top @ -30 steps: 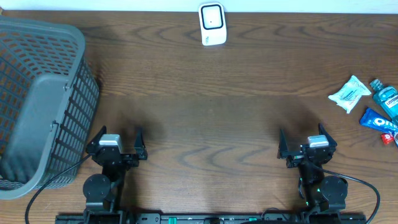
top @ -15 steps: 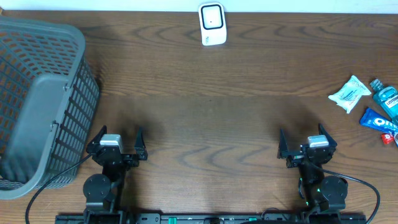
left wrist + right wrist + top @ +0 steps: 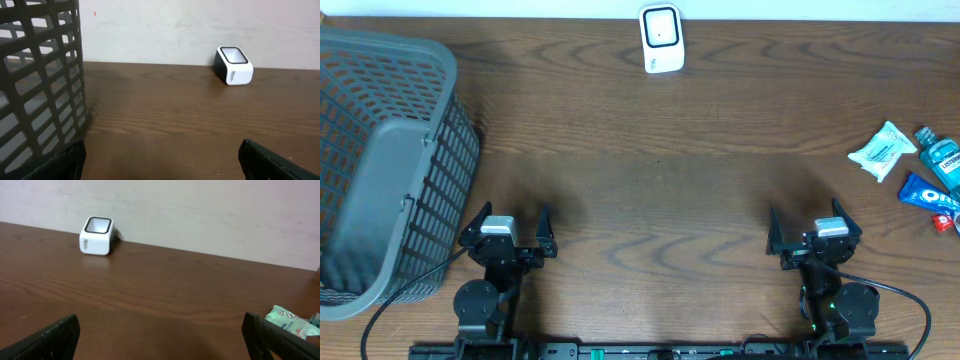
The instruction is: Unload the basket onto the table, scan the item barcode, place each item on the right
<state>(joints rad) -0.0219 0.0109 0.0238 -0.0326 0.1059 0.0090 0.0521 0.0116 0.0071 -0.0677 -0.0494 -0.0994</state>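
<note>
Both claws gaped empty at the frame's bottom, left claw [image 3: 512, 222] lower left, right claw [image 3: 807, 225] lower right. Up and right of the right claw, at the right edge, lay the white packet [image 3: 883, 150], slanting toward upper right; the scanner [image 3: 661, 39] sat farthest, top centre.

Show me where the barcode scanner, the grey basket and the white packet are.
barcode scanner [image 3: 661, 29], overhead view, on its dark window.
grey basket [image 3: 448, 175], overhead view, on its latticed side wall.
white packet [image 3: 882, 151], overhead view, on its middle.
</note>
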